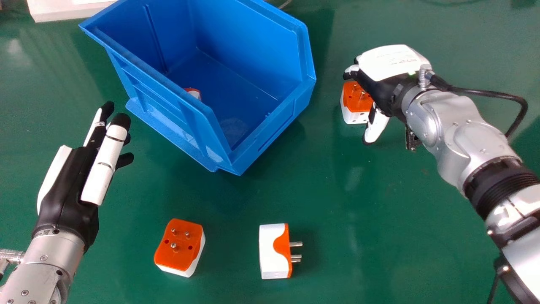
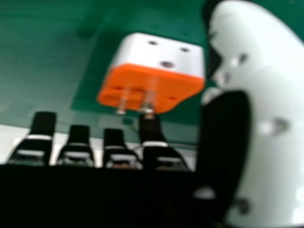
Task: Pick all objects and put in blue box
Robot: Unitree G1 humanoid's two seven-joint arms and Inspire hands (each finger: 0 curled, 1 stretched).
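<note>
Right robot hand (image 1: 392, 63): your fingers hung relaxed, gripping nothing, the thumb beside the far plug (image 1: 357, 99).
Far plug: it sat pins-up toward the bench's (image 1: 346, 257) right edge; you seemed to be at its pick-up, needing next to pinch its body, then lift it over the rim.
Box (image 1: 261, 150): it held one plug (image 1: 194, 93).
Left plug (image 1: 179, 245), right plug (image 1: 273, 252): both awaited you toward the near edge.
Left robot hand (image 1: 67, 190): you had it open.

Front-left plug (image 1: 179, 245), front-right plug (image 1: 272, 252) before box (image 1: 168, 114); far-right plug (image 1: 353, 115) right of box; object (image 1: 194, 93) in box.
</note>
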